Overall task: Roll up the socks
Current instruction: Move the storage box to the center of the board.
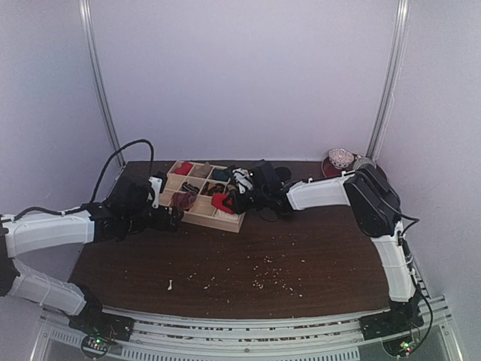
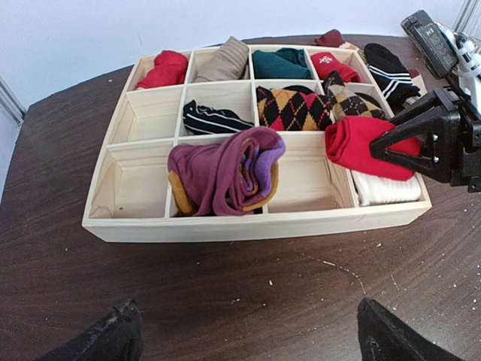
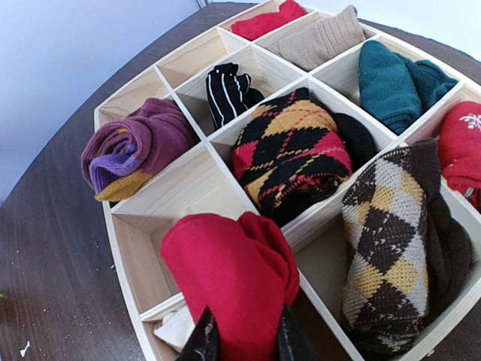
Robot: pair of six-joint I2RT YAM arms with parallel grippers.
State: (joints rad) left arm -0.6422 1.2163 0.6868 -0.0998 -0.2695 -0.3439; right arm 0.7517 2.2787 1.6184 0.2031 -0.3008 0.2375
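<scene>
My right gripper [image 3: 244, 342] is shut on the rolled bright red sock [image 3: 229, 274] and holds it over the front right compartments of the wooden box [image 3: 180, 184]. The roll also shows in the left wrist view [image 2: 357, 143] and the top view [image 1: 221, 201]. The dark brown sock with tan diamonds [image 3: 391, 241] lies bundled in a compartment just right of the red one; the left wrist view [image 2: 347, 101] shows it too. My left gripper [image 2: 248, 346] is open and empty, low over the table in front of the box.
Other compartments hold a purple and yellow roll [image 2: 225, 169], a black, red and yellow argyle roll [image 2: 293, 109], a black striped sock [image 2: 214, 119], teal, tan and white socks. Loose dark socks [image 1: 263, 180] lie behind the box. Crumbs dot the table.
</scene>
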